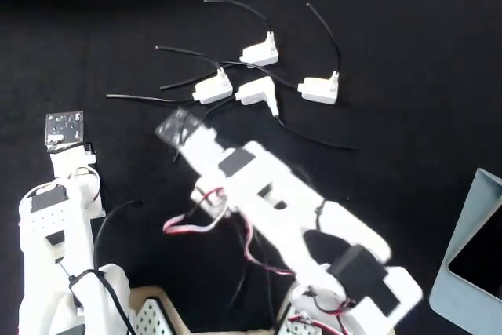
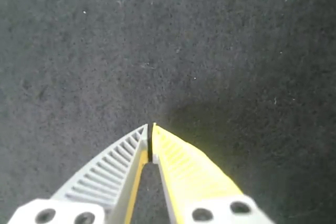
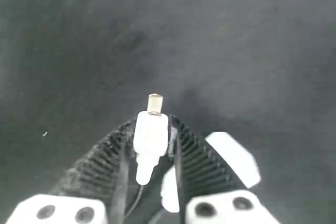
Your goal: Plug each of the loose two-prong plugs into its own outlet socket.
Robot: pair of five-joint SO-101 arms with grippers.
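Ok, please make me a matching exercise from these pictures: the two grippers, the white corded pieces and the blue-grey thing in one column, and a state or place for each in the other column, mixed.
Column one
1. left gripper
2. right gripper
3. white corded pieces
4. blue-grey holder

Column two
a. at the right edge of the black table
b. shut on a white plug
c. shut, holding nothing
d. grouped on the table beyond both arms

Pairs: 1-c, 2-b, 3-d, 4-a
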